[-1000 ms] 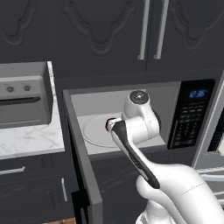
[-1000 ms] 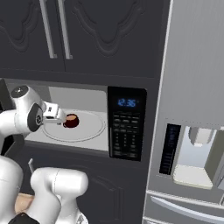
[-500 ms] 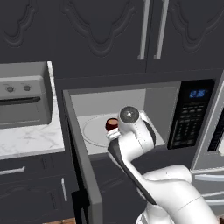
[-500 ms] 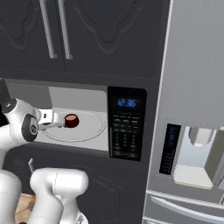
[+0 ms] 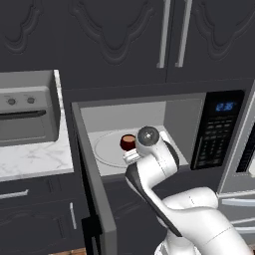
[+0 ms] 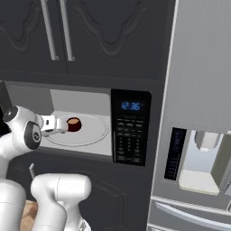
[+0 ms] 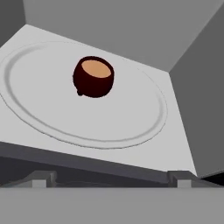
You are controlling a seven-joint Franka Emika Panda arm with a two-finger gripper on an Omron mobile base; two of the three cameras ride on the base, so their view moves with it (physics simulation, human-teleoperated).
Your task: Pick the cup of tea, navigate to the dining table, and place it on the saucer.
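Observation:
The cup of tea (image 7: 93,76) is a small dark red-brown cup with tan liquid. It stands upright on the pale turntable plate (image 7: 131,127) inside the open microwave. My gripper (image 6: 63,127) hangs at the microwave's mouth, just short of the cup (image 6: 73,124), and points at it. Its jaws are open and hold nothing; the two fingertips (image 7: 43,178) show far apart at the bottom of the hand view. From the left base view my wrist covers the plate's front right, with the cup (image 5: 128,142) just behind it. The dining table and the saucer are out of view.
The microwave door (image 5: 92,184) stands swung open on the left of the cavity. The control panel (image 6: 131,128) bounds the cavity's right side. A toaster oven (image 5: 27,114) sits on the marble counter to the left. A steel fridge (image 6: 198,135) stands to the right.
My hand has dropped lower in front of the microwave and now points level at the cup, which shows clear of the wrist. The cup has not moved, and the jaws stayed open.

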